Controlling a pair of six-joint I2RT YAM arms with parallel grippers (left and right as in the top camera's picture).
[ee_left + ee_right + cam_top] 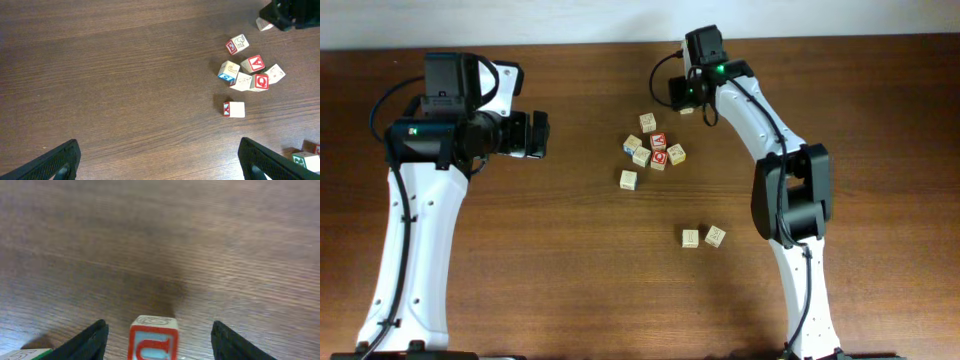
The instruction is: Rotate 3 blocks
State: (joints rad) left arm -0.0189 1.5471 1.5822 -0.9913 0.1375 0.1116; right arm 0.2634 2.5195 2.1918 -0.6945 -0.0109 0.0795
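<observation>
We read A on one red-faced cube [255, 63], Q on a neighbouring red cube [261, 81], and U on the red-framed cube [153, 340] nearest the right wrist camera.

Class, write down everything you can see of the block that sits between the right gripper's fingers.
The block is a small wooden cube. Its near face shows a red border around a pale blue letter, seemingly U; its cream top bears a faint swirl. It stands upright on the table, centred in the open right gripper, clear of both fingers. Its lower part is out of frame.
</observation>
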